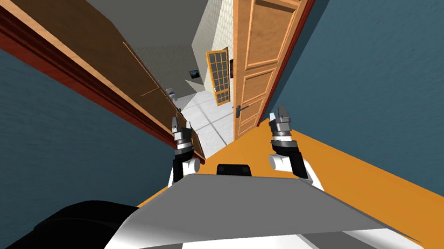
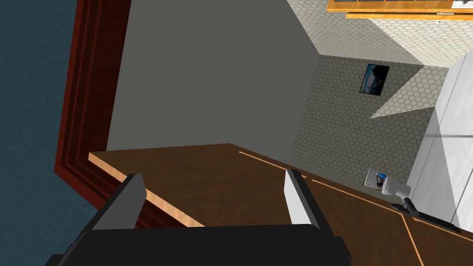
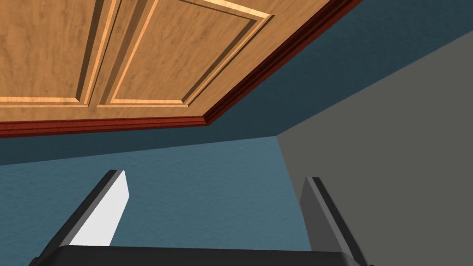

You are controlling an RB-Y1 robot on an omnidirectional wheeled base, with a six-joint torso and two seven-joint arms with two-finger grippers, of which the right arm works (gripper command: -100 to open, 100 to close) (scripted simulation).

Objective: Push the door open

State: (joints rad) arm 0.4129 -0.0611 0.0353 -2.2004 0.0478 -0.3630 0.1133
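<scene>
A dark brown wooden leaf with thin orange panel lines [image 2: 249, 203] stands swung well away from its red-brown moulded frame [image 2: 78, 115]. My left gripper [image 2: 213, 175] is still well short of that leaf with its fingers spread wide. Neither blade touches it.

The leaf's pale edge runs past the finger nearer the frame. If I push from here, I think that blade could slip off the edge and wedge between leaf and frame. A push close to the edge could also skid along the face.

Beyond the leaf, low on its far side, sits a small white object with a blue spot [image 2: 385, 182]. A harder swing might drive the leaf into it.

Across the opening from the dark leaf, my right gripper [image 3: 215, 178] is also spread wide and empty, facing the blue wall [image 1: 10, 133] beside a light orange panelled door [image 3: 175, 55]. Driving forward could clip that door.
</scene>
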